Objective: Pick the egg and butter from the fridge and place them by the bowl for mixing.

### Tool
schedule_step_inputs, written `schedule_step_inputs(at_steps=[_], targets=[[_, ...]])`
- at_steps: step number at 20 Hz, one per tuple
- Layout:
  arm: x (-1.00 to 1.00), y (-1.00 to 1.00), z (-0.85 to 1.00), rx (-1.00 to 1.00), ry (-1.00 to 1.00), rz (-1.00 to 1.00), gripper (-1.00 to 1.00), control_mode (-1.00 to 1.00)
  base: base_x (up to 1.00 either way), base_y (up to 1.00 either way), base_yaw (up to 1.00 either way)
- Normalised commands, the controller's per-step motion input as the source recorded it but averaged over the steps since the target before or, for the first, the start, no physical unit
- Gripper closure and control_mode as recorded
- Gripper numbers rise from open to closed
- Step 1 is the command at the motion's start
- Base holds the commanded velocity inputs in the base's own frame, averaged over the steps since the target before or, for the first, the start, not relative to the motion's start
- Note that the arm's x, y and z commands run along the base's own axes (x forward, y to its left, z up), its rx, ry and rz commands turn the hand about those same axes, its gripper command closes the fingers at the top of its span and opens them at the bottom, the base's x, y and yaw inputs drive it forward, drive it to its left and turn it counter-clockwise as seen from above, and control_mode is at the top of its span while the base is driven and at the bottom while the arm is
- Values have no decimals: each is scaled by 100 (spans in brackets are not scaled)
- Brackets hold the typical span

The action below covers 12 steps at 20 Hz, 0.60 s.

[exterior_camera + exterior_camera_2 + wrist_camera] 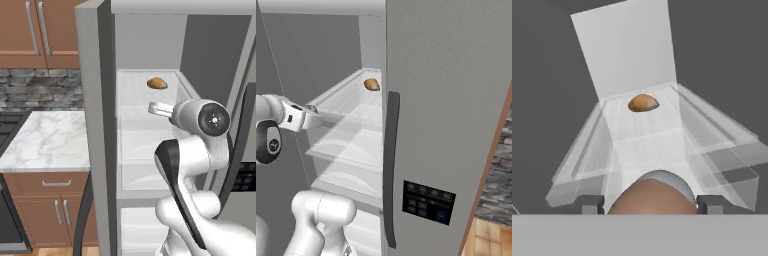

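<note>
Inside the open fridge (93,100), my gripper (651,202) reaches over the front of a clear glass shelf (134,92). The dark brown egg (652,197) sits between the two finger tips (592,203), which press against its sides. From the right base view the egg (310,107) is a small brown spot at the white hand, with the gripper (317,118) around it. In the left base view the gripper (151,107) points toward the fridge's back wall. The bowl is out of view.
A larger orange-tan oval lump (643,103) lies at the back of the same shelf. The closed right fridge door (446,100) carries a long dark handle (390,165) and a control panel (428,202). A marble counter (50,140) stands left of the fridge.
</note>
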Motion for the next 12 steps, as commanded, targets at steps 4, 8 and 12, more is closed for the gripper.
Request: schedule_step_inputs(at_steps=[4,8,12], targets=[[-100,-13,-37,30,19,1,100,-100,0,0,0],[-84,-37,-7,32,9,26,100,-100,0,0,0],[-14,-13,0,22,16,21,100,-100,0,0,0]])
